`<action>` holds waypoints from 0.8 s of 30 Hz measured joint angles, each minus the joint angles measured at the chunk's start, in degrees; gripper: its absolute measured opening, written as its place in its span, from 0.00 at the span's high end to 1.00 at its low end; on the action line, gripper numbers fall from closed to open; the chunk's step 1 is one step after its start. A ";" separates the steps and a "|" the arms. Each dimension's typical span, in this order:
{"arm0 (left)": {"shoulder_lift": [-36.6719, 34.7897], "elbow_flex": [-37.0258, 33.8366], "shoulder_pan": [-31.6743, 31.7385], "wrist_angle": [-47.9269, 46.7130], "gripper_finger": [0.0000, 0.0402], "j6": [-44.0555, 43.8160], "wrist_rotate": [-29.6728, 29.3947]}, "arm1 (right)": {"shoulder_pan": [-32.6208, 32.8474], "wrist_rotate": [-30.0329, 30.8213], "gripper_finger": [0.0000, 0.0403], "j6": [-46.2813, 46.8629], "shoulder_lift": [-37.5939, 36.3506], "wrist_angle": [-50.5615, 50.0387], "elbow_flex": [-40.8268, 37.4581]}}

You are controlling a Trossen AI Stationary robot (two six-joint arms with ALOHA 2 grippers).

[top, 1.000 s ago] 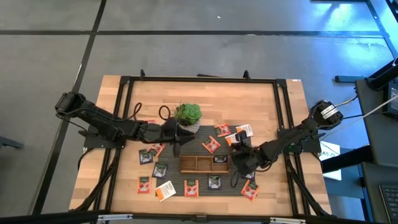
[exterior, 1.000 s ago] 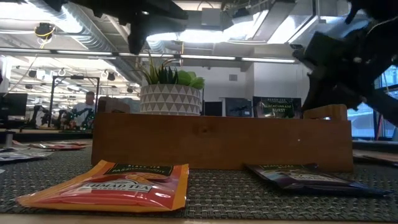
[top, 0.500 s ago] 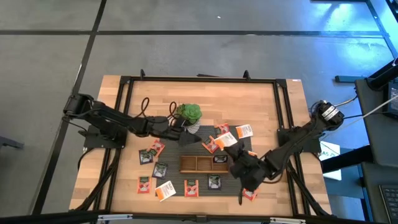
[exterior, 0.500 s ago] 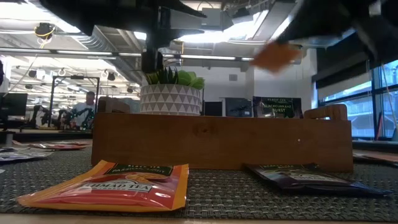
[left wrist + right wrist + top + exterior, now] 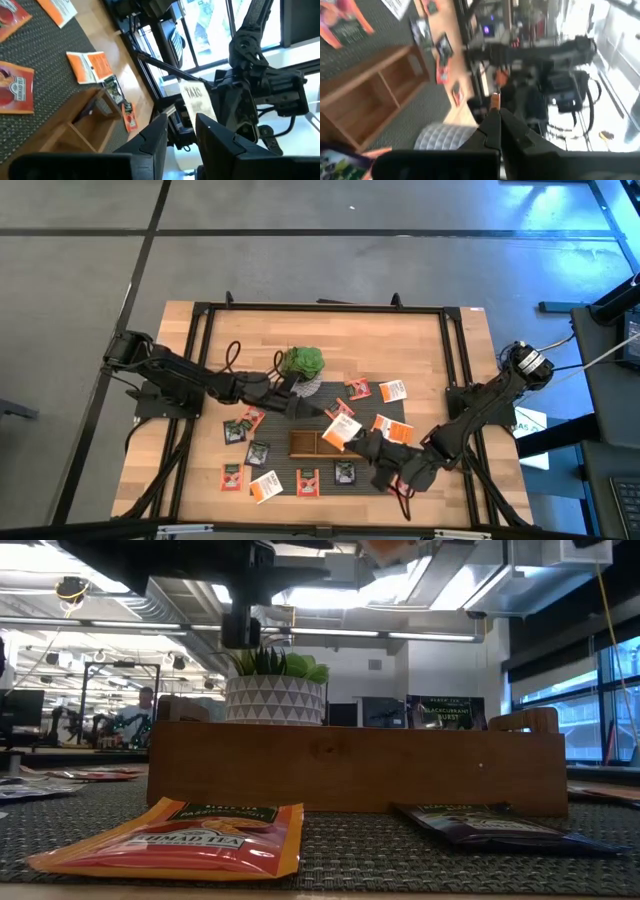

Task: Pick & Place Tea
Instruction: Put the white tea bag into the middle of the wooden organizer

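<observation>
The tea sachets lie scattered on the dark mat (image 5: pixel 372 472) and on the wood around the long wooden tray (image 5: pixel 312 443): orange-red ones (image 5: pixel 357 388), dark ones (image 5: pixel 345 472), white-and-orange ones (image 5: pixel 393 390). My right gripper (image 5: pixel 352 438) hovers over the tray's right part, shut on a white-and-orange sachet (image 5: pixel 340 430). My left gripper (image 5: pixel 300 408) hangs open in the air beside the plant pot (image 5: pixel 302 365), just beyond the tray's far side. It is also in the low view (image 5: pixel 240 630), above the plant. It holds nothing. My right gripper (image 5: pixel 495 112) pinches the white-and-orange sachet between its two fingers. The sachet's thin edge (image 5: pixel 494 100) sticks out past the fingertips. In the left wrist view the sachet's white face (image 5: pixel 196 100) stands out ahead of the gripper, lifted clear above the tray.
The potted plant in its patterned white pot (image 5: pixel 275 700) stands just beyond the tray's far wall (image 5: pixel 350 765). An orange-red sachet (image 5: pixel 180 835) and a dark one (image 5: pixel 490 825) lie on the mat near the tray's near side. A black frame (image 5: pixel 200 360) borders the table.
My right gripper has lifted the white-and-orange sachet off the mat right of the tray and carried it toward the table's left and near edge, over the tray's right part. An orange sachet it covered now shows. My left gripper has shifted slightly rightward near the pot.
</observation>
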 joint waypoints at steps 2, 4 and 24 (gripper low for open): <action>0.00 0.00 -0.55 0.01 0.76 0.00 0.00 | -0.43 -1.78 1.00 -2.38 0.01 1.63 0.00; 0.00 0.00 -1.10 -0.01 0.76 -0.01 -0.02 | -1.08 -2.90 1.00 -4.65 0.00 3.39 0.00; 0.00 0.02 -3.30 5.08 0.76 2.15 -0.04 | -5.11 -9.17 1.00 -14.09 0.02 5.16 0.00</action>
